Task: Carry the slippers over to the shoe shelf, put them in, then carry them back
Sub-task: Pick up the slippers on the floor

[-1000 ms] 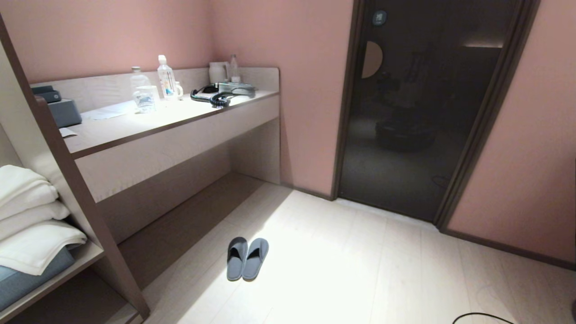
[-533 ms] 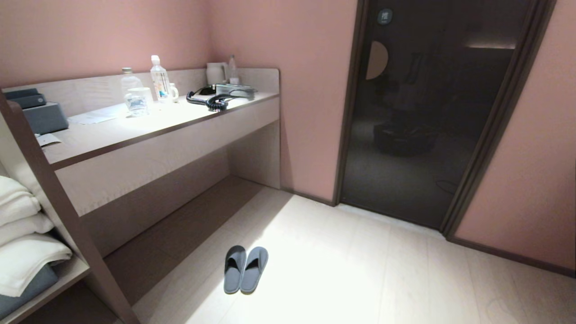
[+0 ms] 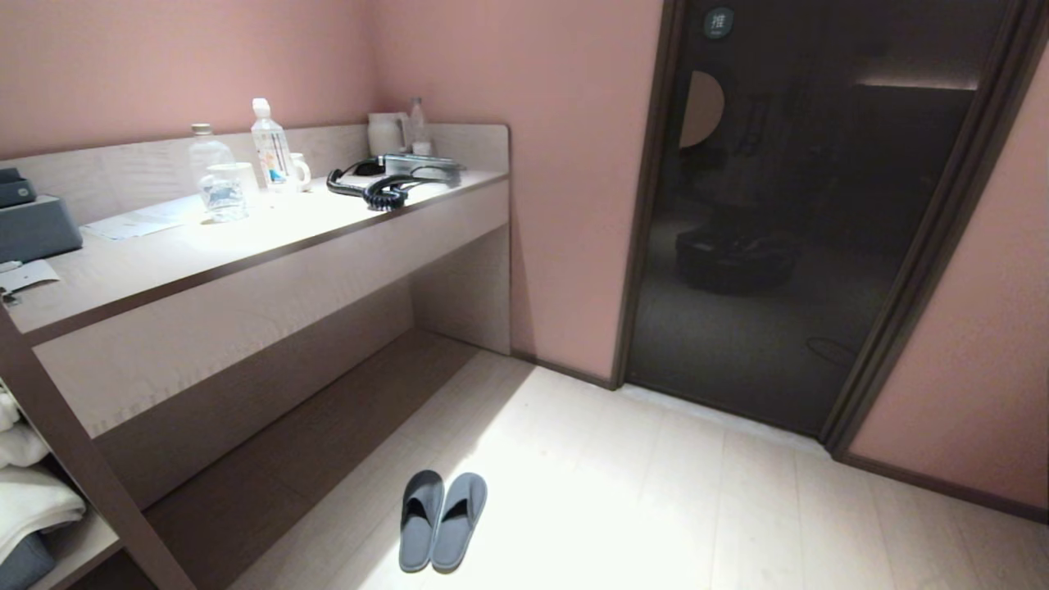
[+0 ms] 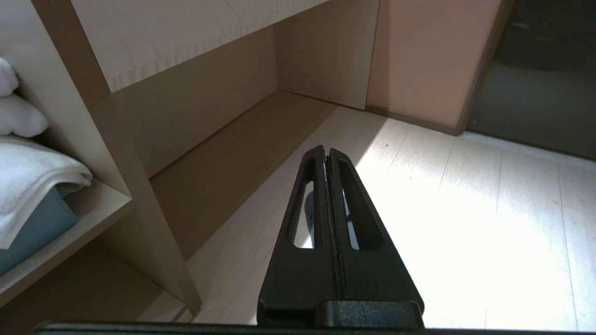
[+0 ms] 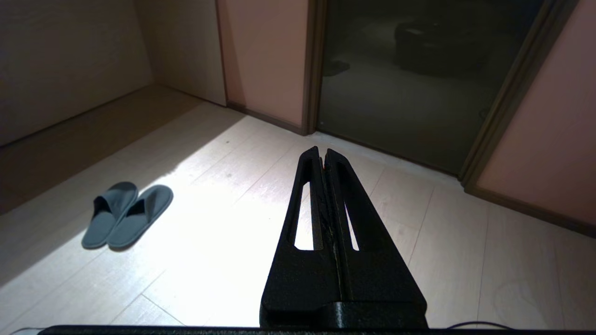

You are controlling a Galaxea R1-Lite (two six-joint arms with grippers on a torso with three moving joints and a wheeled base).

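The slippers [image 3: 442, 520], a grey-blue pair, lie side by side on the pale floor in a bright patch of light, in front of the low space under the desk. The right wrist view shows the slippers [image 5: 125, 215] off to one side of my right gripper [image 5: 322, 150], which is shut and empty above bare floor. My left gripper [image 4: 326, 150] is also shut and empty; a bit of the slippers [image 4: 308, 218] shows through its finger slot. Neither gripper appears in the head view. The shoe shelf is out of view.
A long pale desk counter [image 3: 246, 238] runs along the left wall, with bottles [image 3: 270, 152], a cup and a black corded device [image 3: 385, 187] on it. A slanted post [image 3: 82, 475] and a shelf of white towels [image 3: 29, 508] stand at the near left. A dark glass door [image 3: 787, 229] is ahead.
The whole head view has shifted: the towel shelf has slid off to the left and the slippers sit lower in the picture. The slippers themselves lie as before.
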